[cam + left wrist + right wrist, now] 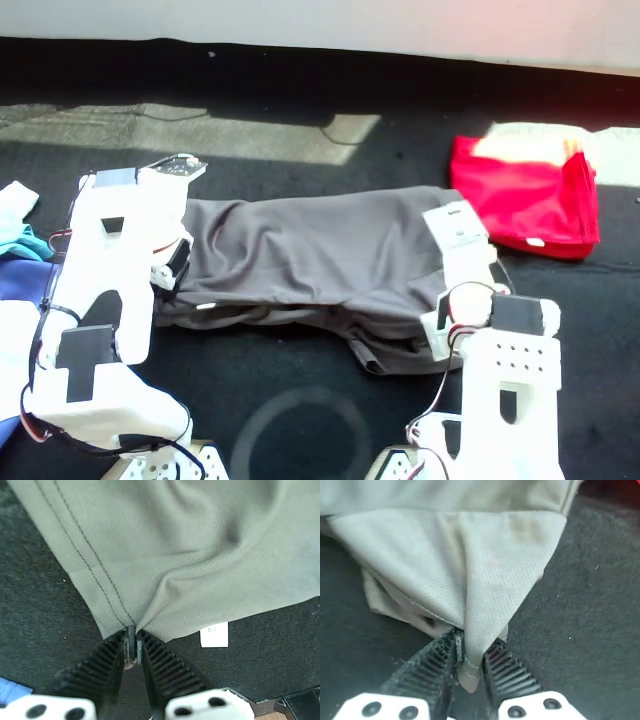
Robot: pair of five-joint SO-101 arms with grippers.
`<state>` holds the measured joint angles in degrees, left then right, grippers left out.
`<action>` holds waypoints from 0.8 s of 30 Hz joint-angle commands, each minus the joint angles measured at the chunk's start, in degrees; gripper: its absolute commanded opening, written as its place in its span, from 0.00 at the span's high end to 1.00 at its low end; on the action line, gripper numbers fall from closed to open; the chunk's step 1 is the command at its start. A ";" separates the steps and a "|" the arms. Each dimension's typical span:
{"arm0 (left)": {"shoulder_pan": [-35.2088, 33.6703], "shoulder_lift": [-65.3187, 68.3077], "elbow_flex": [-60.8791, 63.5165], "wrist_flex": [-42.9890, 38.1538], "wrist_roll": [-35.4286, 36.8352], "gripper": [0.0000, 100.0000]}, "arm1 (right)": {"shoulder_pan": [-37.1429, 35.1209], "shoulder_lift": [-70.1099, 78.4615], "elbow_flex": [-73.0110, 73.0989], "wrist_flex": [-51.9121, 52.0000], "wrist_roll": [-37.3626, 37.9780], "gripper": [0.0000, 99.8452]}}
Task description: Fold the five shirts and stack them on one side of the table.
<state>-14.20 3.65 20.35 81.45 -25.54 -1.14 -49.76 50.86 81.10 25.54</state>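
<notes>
A grey shirt [320, 255] lies stretched across the middle of the dark table, partly folded over itself. My left gripper [131, 647] is shut on its hemmed edge [107, 592] at the shirt's left end, where a small white tag [214, 634] shows. My right gripper [465, 655] is shut on a fold of the same grey shirt [485, 575] at its right end. In the high view the left arm [120, 250] stands at the shirt's left end and the right arm [470, 280] at its right. A folded red shirt [528, 198] lies at the back right.
A heap of blue, white and teal clothes [18, 255] sits at the left edge of the table. The dark table [300, 420] has bare room in front of the grey shirt and behind it.
</notes>
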 commanded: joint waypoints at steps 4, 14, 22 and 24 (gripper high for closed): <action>-0.75 -2.15 0.13 -0.44 -0.18 0.99 | -5.14 -4.00 -3.21 6.55 -2.90 0.99; -0.84 -2.15 0.13 -0.09 -0.18 0.93 | -2.68 -4.53 15.60 -5.05 3.08 0.99; -0.84 -2.77 -4.62 3.52 -0.18 0.86 | -2.33 -5.05 5.93 1.89 3.96 0.81; -0.84 -2.77 -9.45 7.21 -0.18 0.86 | -2.33 -5.05 -1.63 6.20 3.96 0.81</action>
<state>-14.20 3.65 17.36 84.62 -25.54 -4.04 -54.07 59.56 82.95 28.70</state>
